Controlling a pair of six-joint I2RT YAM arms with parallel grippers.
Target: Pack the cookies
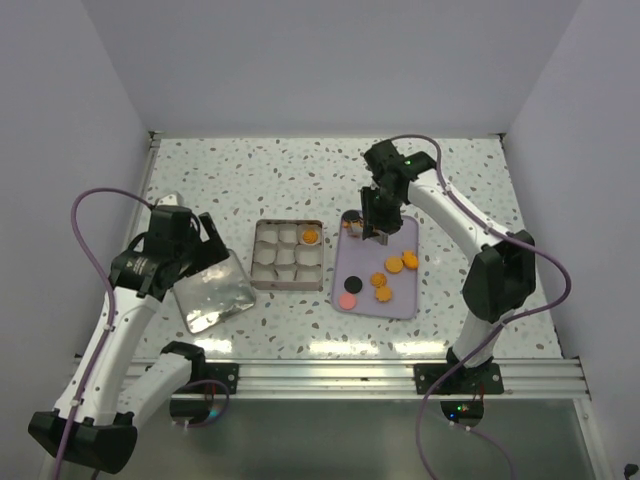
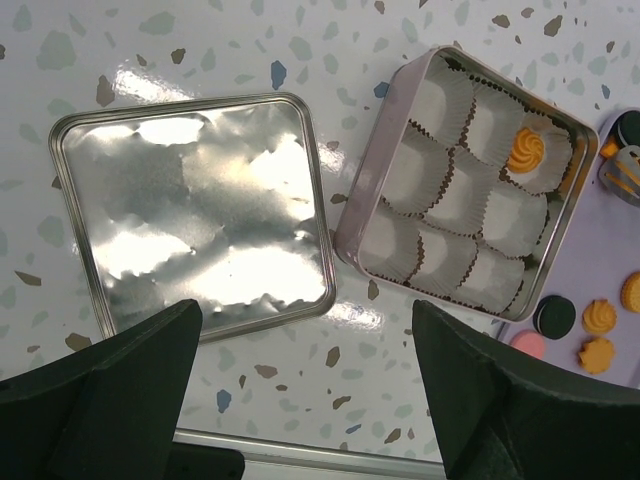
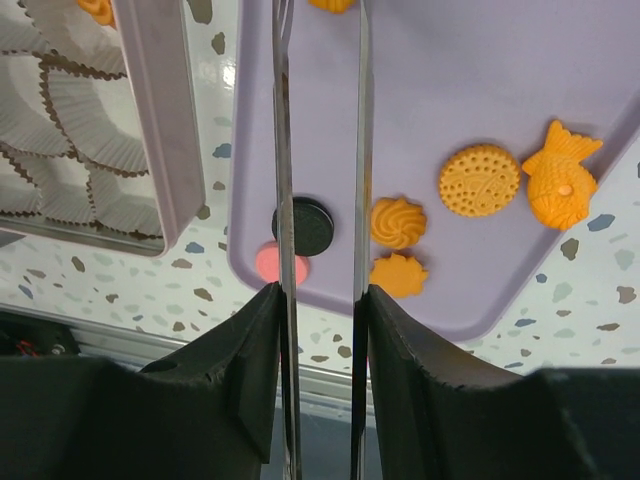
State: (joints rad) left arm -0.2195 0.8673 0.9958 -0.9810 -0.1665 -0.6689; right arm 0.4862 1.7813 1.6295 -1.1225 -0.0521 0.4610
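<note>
Several cookies lie on a lilac tray [image 1: 400, 298]: orange ones [image 1: 394, 264], a black one [image 1: 351, 287] and a pink one [image 1: 347, 300]. One orange swirl cookie [image 1: 310, 236] sits in a corner cup of the open tin [image 1: 263, 255], also shown in the left wrist view [image 2: 528, 150]. My right gripper [image 1: 378, 220] is shut on metal tongs [image 3: 283, 150], whose tips hold an orange cookie [image 3: 335, 4] over the tray's far left corner. My left gripper [image 1: 205, 240] is open and empty above the table beside the tin's lid [image 1: 212, 290].
The tin holds white paper cups [image 2: 450, 190]. The silver lid [image 2: 190, 210] lies flat left of the tin. A second black cookie [image 2: 628, 128] lies at the tray's far left corner. White walls enclose the table on three sides.
</note>
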